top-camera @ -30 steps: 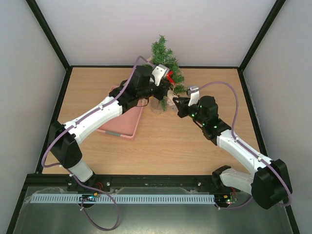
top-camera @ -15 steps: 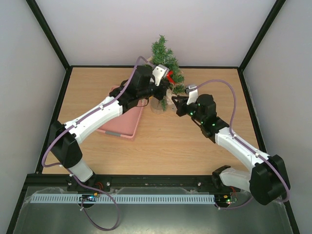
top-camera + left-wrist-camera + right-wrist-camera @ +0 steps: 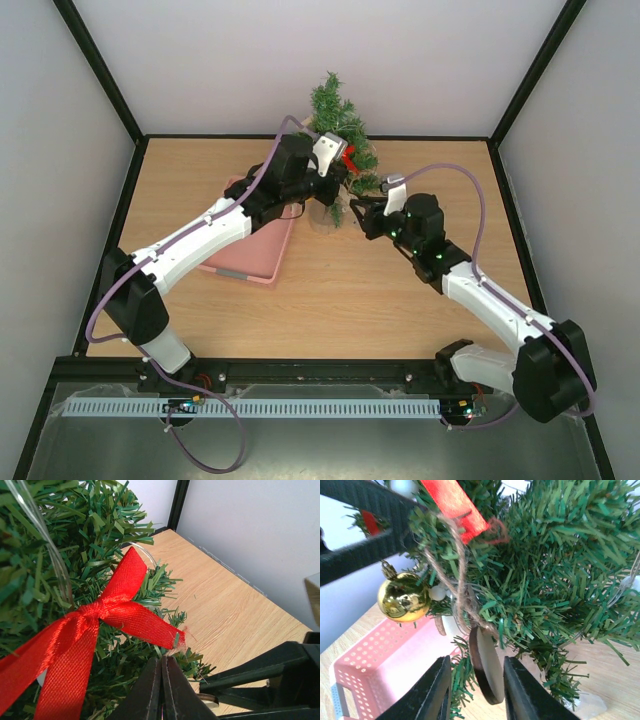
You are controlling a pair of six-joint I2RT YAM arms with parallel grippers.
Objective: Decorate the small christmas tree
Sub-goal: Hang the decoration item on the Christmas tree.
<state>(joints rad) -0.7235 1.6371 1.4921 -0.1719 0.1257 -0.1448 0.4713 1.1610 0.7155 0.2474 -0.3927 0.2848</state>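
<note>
The small christmas tree (image 3: 335, 120) stands at the far middle of the table (image 3: 330, 310), its lower part mostly covered by both arms. The left pincer (image 3: 161, 667) is pressed together under a red ribbon bow (image 3: 100, 615); whether it pinches anything is unclear. The right pincer (image 3: 477, 662) stands apart around a wooden disc (image 3: 487, 677) hanging on twine (image 3: 457, 575).

Glossy bauble (image 3: 402, 597), seemingly satin bow (image 3: 120, 615)
</note>
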